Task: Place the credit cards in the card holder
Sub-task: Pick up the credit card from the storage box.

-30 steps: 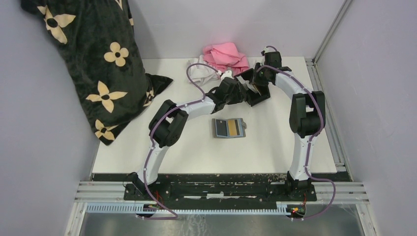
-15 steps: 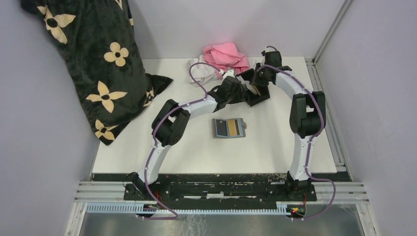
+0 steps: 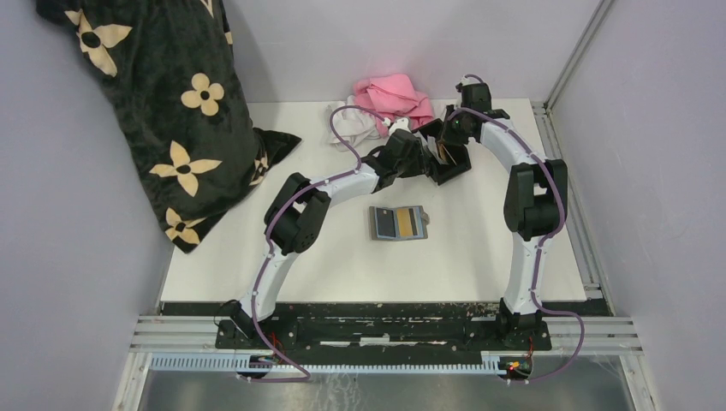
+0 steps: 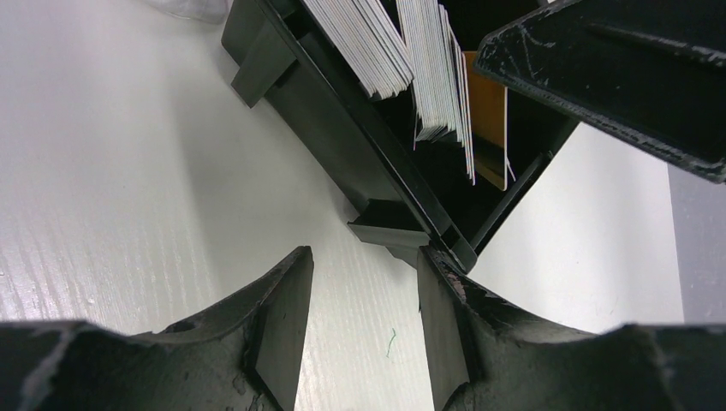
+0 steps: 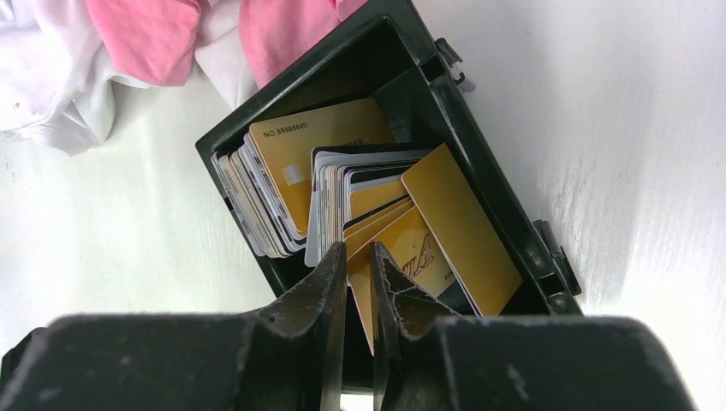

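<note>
The black card holder (image 5: 479, 128) stands at the back of the table, also in the top view (image 3: 455, 171) and the left wrist view (image 4: 342, 145). It holds several white and tan cards on edge (image 5: 257, 201). One tan card (image 5: 462, 231) leans at its right side. My right gripper (image 5: 358, 250) hangs over the holder, jaws a narrow gap apart, with a tan card's (image 5: 402, 257) corner in the gap. My left gripper (image 4: 364, 257) is open and empty low over the table, its right finger (image 4: 445, 291) against the holder's near corner. Both grippers meet at the holder in the top view, left (image 3: 421, 157) and right (image 3: 445, 141).
A flat grey wallet (image 3: 398, 223) with a tan-and-blue inside lies open mid-table. Pink cloth (image 3: 392, 94) and white cloth (image 3: 347, 127) lie just behind the holder. A black flowered blanket (image 3: 171, 111) fills the back left. Walls close in on both sides.
My left gripper has pushed a little farther back, toward the holder. My right gripper has barely moved over the holder. The wallet has not moved.
</note>
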